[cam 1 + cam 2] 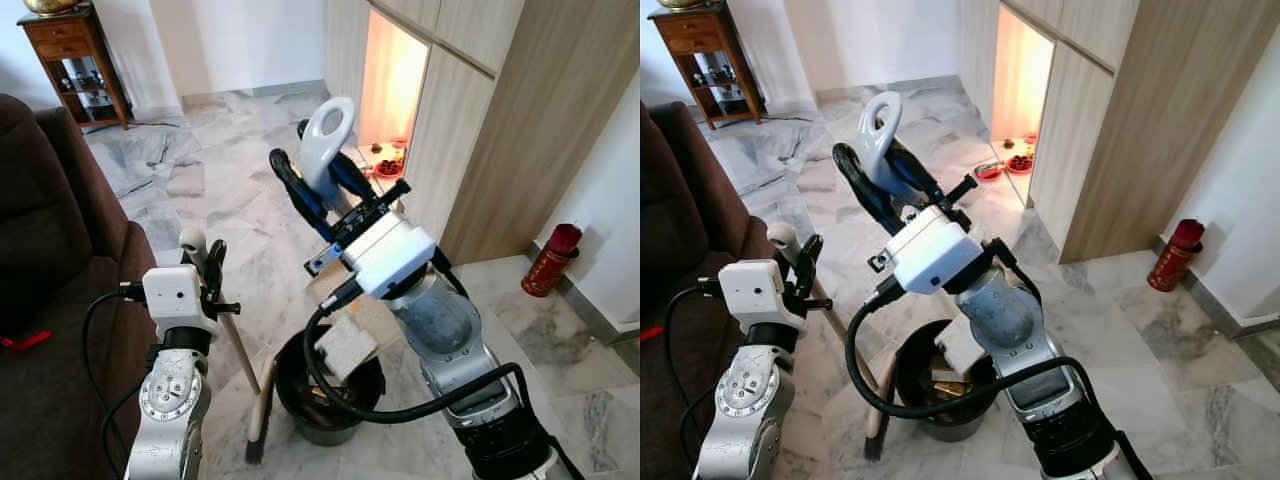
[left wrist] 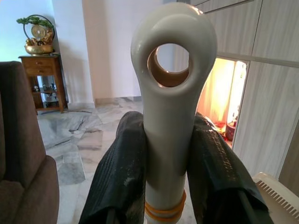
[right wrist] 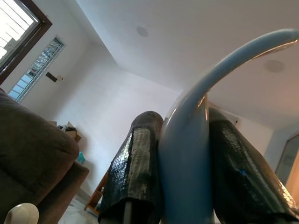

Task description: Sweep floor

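Note:
My left gripper (image 1: 203, 268) is shut on the cream top of a broom handle (image 2: 172, 102), which ends in a loop with a hole. The wooden stick runs down to the dark brush (image 1: 258, 428) on the marble floor. Higher up, my right gripper (image 1: 318, 188) is shut on the pale looped handle of a dustpan (image 1: 328, 135), its black fingers (image 3: 135, 172) pressed on both sides. The cream pan (image 1: 347, 343) hangs tilted over a black bin (image 1: 296, 412) that stands on the floor between my arms, with some scraps inside.
A brown sofa (image 1: 50, 290) stands close on my left. A wooden side table (image 1: 75, 60) is at the far left wall. A tall wood-grain cabinet with a lit niche (image 1: 392, 90) runs along the right, with a red cylindrical container (image 1: 551, 260) beside it.

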`<state>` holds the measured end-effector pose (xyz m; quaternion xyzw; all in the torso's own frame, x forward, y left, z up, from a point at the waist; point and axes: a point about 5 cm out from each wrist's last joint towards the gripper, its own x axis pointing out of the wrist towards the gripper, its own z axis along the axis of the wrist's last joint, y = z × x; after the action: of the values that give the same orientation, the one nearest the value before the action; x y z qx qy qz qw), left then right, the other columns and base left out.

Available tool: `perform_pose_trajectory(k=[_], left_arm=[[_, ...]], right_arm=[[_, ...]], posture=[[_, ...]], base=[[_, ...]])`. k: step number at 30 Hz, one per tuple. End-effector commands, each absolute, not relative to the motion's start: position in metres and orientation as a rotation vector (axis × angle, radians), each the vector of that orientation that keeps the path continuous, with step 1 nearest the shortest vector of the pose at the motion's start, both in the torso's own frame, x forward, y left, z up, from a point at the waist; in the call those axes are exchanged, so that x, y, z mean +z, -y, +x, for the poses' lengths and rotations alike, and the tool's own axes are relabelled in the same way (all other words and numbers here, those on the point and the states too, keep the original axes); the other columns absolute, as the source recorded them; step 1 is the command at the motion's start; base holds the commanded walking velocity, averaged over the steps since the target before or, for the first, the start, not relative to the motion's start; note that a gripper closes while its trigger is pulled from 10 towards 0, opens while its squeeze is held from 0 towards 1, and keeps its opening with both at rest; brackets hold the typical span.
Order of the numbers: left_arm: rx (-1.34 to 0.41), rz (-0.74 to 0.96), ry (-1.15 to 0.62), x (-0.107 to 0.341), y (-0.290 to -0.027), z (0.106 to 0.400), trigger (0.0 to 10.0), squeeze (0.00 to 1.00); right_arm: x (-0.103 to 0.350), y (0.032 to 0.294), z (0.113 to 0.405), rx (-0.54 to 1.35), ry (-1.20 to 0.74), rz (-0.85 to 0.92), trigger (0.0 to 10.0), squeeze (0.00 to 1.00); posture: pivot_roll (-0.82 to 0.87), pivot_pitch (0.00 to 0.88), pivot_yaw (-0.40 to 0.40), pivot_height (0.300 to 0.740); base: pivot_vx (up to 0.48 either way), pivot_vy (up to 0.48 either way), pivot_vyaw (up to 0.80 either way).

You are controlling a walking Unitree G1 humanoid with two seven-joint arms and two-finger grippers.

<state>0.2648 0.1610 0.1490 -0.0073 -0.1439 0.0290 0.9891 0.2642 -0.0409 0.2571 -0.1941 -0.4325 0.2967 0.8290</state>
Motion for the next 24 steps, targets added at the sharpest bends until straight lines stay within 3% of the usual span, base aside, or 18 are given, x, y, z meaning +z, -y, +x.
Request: perform_pose_trajectory(k=[1,7,11,19,24], left_arm=[[0.054,-0.015,0.341,0.158,-0.160,0.266,10.0,0.00],[0.056,-0.014,0.340,0.158,-0.160,0.266,10.0,0.00],[0.055,-0.012,0.335,0.156,-0.161,0.264,10.0,0.00],[0.054,-0.004,0.327,0.155,-0.163,0.263,10.0,0.00],[0.057,0.011,0.311,0.151,-0.169,0.259,10.0,0.00]], right_arm=[[0.268,0.037,0.253,0.655,1.012,-0.432,10.0,0.00],[0.265,0.059,0.269,0.473,0.977,-0.577,10.0,0.00],[0.258,0.088,0.280,0.324,0.925,-0.711,10.0,0.00],[0.231,0.135,0.285,0.159,0.789,-0.824,10.0,0.00],[0.204,0.158,0.283,0.102,0.662,-0.777,10.0,0.00]], posture=[[0.03,0.000,0.015,0.740],[0.03,0.000,0.015,0.740],[0.02,0.000,0.015,0.740],[0.02,0.000,0.017,0.740],[0.01,0.000,0.020,0.740]], base=[[0.000,0.000,0.00],[0.000,0.000,0.00],[0.000,0.000,0.00],[0.000,0.000,0.00],[0.000,0.000,0.00]])
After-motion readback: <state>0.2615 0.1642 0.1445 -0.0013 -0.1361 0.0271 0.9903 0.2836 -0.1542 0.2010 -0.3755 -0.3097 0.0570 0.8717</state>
